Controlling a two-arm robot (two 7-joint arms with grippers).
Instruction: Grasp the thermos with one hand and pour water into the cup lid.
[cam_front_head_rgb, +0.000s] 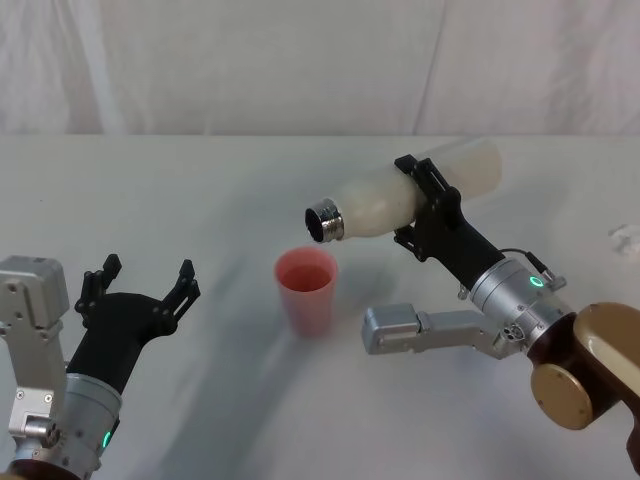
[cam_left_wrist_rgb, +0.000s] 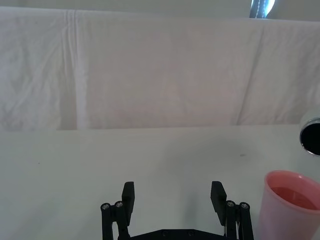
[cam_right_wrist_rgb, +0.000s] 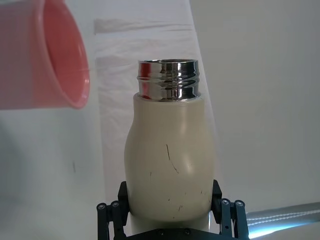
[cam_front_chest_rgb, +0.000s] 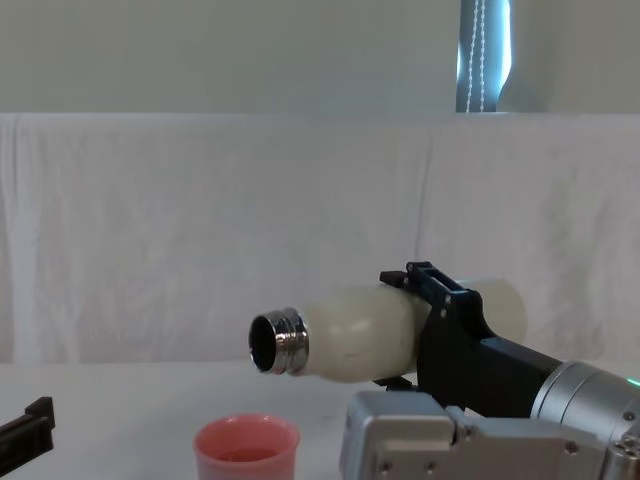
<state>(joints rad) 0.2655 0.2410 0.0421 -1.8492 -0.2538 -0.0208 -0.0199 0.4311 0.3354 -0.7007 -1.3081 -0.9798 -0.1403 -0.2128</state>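
The white-draped table carries the work. Above it the thermos is tipped nearly level, pinched round its body by the right claw, its steel neck pointing toward 8 o'clock and hanging just above and at 1 o'clock of the cup lid. The grasp is done and the pour looks under way or nearly finished, though no stream shows. The cup lid stands upright mid-table. The left claw hangs spread and empty at 9 o'clock of it, well apart.
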